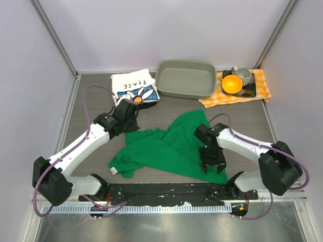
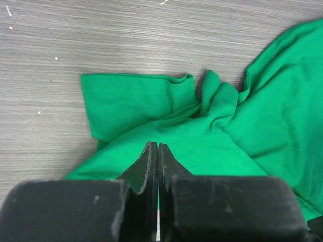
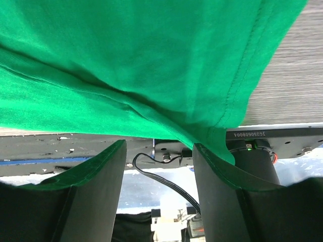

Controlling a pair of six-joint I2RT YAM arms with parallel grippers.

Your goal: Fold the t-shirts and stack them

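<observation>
Lying beneath closed left fingers (image 2: 144, 169), green t-shirt (image 1: 171, 146) extends beneath spread right fingers (image 3: 96, 201).

top: overhead, whole table (image 1: 176, 106) | left wrist: close above green t-shirt (image 2: 202, 136) | right wrist: close, same t-shirt's hem

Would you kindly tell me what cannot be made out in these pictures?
Left wrist view: the left tool is shut, but it hides whether it pinches the green t-shirt.
Right wrist view: the frame cuts off that shirt above the open right tool.
Top view: the white t-shirt is folded, hiding part of its print.
Top view: the metal item beside the orange bowl is too small to identify.
</observation>
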